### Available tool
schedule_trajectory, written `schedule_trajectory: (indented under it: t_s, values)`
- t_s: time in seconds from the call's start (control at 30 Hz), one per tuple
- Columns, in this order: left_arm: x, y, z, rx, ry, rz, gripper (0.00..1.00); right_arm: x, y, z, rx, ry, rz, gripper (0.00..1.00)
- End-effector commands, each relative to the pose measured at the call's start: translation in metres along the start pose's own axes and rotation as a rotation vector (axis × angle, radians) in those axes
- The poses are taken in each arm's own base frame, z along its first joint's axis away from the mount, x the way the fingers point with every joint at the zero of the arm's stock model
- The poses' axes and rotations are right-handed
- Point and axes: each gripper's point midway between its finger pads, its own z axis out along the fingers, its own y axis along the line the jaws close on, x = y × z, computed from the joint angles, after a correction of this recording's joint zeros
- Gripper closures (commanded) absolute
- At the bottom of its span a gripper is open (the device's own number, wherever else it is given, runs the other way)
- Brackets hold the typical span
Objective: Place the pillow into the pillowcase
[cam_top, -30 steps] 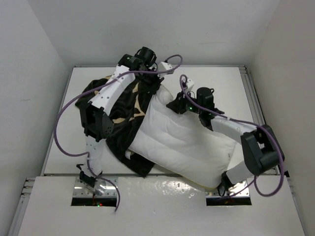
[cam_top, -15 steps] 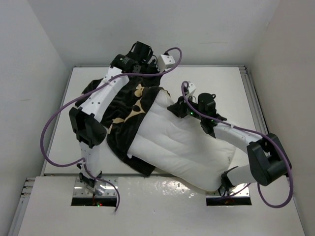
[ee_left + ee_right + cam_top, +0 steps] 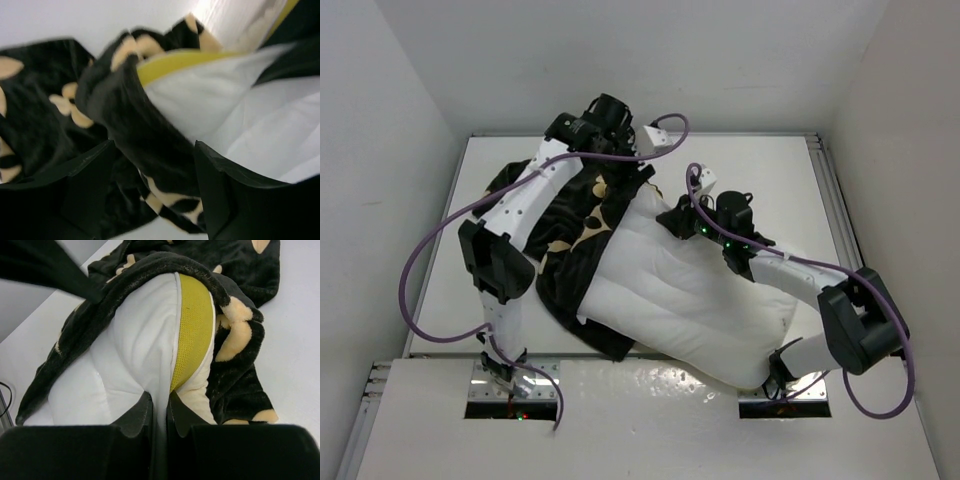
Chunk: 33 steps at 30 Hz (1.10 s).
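Note:
The white quilted pillow [image 3: 690, 300] lies slantwise across the table, its far corner pushed into the mouth of the black flowered pillowcase [image 3: 560, 250] bunched at the left. My right gripper [image 3: 673, 216] is shut on that far corner of the pillow [image 3: 135, 340], pinching white cloth beside the yellow trim [image 3: 192, 325], with the pillowcase [image 3: 240, 380] draped over it. My left gripper [image 3: 625, 172] hangs over the pillowcase mouth. Its jaws are open, a fold of the pillowcase [image 3: 135, 125] lies loose between the fingers [image 3: 90, 185], and the pillow [image 3: 240, 115] shows inside the rim.
White walls close in the table [image 3: 770, 170] on three sides, and a raised rail [image 3: 830, 190] runs down its right edge. Purple cables loop off both arms. The near corner of the pillow overhangs the white ledge [image 3: 650, 400] by the arm bases.
My left gripper has opened and let go of the pillowcase rim it was pinching. My right gripper has pushed the pillow corner a little further toward the pillowcase.

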Motion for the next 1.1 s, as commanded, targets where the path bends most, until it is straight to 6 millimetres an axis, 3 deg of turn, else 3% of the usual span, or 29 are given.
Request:
schedule_trajectory:
  t_s: [0.0, 0.07, 0.13, 0.3, 0.37, 0.4, 0.43, 0.5, 0.53, 0.67, 0.8, 0.87, 0.93, 0.97, 1.0, 1.07]
  values:
    - [0.028, -0.017, -0.032, -0.011, 0.094, -0.018, 0.38, -0.011, -0.002, 0.002, 0.013, -0.058, 0.04, 1.0]
    - [0.051, -0.033, -0.026, 0.038, 0.156, -0.05, 0.38, -0.011, -0.002, 0.003, 0.013, -0.057, 0.048, 1.0]
    - [0.071, -0.045, -0.016, 0.074, 0.217, -0.075, 0.31, -0.01, -0.002, 0.004, 0.012, -0.054, 0.05, 1.0]
    - [0.081, -0.047, 0.005, 0.061, 0.223, -0.124, 0.26, -0.011, -0.001, 0.004, 0.012, -0.055, 0.051, 1.0]
    - [0.074, -0.042, 0.009, 0.044, 0.196, -0.127, 0.37, -0.01, -0.001, 0.004, 0.013, -0.052, 0.05, 1.0]
    - [0.071, -0.04, 0.009, 0.039, 0.19, -0.124, 0.47, -0.009, -0.001, 0.004, 0.013, -0.048, 0.05, 1.0]
    - [0.065, -0.035, 0.007, 0.026, 0.175, -0.124, 0.73, -0.006, 0.0, 0.004, 0.012, -0.038, 0.049, 1.0]
    - [0.053, -0.028, 0.0, -0.004, 0.15, -0.12, 0.96, -0.002, 0.001, 0.004, 0.014, -0.026, 0.045, 1.0]
    - [0.05, -0.026, -0.003, -0.009, 0.145, -0.113, 1.0, 0.0, 0.002, 0.004, 0.012, -0.019, 0.041, 1.0]
    - [0.016, -0.017, -0.025, -0.049, 0.045, -0.07, 1.0, -0.002, 0.016, 0.01, -0.046, -0.008, -0.001, 1.0]
    - [-0.037, -0.014, -0.047, -0.068, -0.13, 0.021, 1.0, -0.007, 0.05, 0.018, -0.182, -0.001, -0.055, 1.0]
    - [-0.048, -0.032, -0.045, 0.011, -0.177, 0.075, 1.0, -0.015, 0.057, 0.023, -0.209, -0.027, 0.001, 1.0]
    - [-0.052, -0.06, -0.037, 0.121, -0.189, 0.13, 1.0, -0.042, 0.063, 0.029, -0.237, -0.111, 0.058, 1.0]
    - [-0.047, -0.069, -0.031, 0.16, -0.174, 0.132, 1.0, -0.045, 0.057, 0.035, -0.227, -0.124, 0.089, 1.0]
    - [-0.044, -0.08, -0.026, 0.202, -0.167, 0.144, 1.0, -0.061, 0.052, 0.038, -0.209, -0.18, 0.17, 1.0]
    - [-0.035, -0.096, -0.019, 0.282, -0.162, 0.128, 1.0, -0.086, 0.026, 0.042, -0.163, -0.297, 0.27, 1.0]
